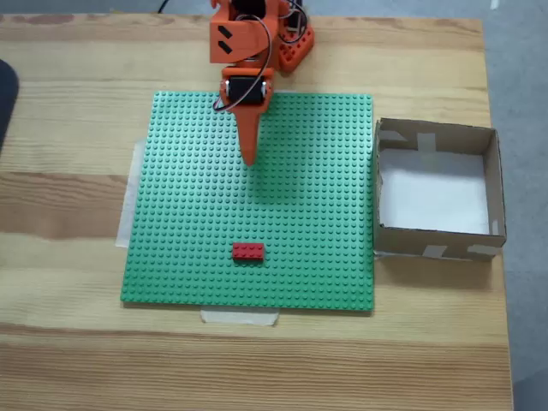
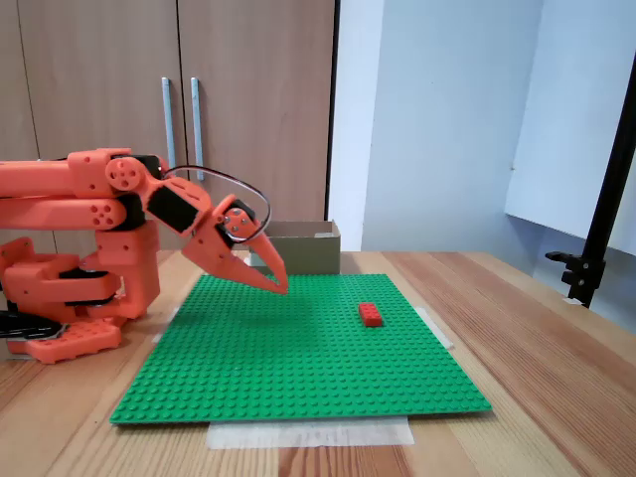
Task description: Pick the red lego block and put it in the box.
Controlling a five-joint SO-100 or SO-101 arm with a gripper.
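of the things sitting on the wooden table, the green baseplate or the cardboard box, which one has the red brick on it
The green baseplate: the red lego block sits on its studs, while the box beside it holds nothing.

Red lego block (image 1: 248,251), green studded baseplate (image 1: 257,205), orange pincer (image 1: 250,158), seemingly white-floored brown box (image 1: 438,190).

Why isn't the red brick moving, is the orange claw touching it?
Apart. In a fixed view from the side, the gripper hangs above the green baseplate, and bare green studs separate it from the red lego block.
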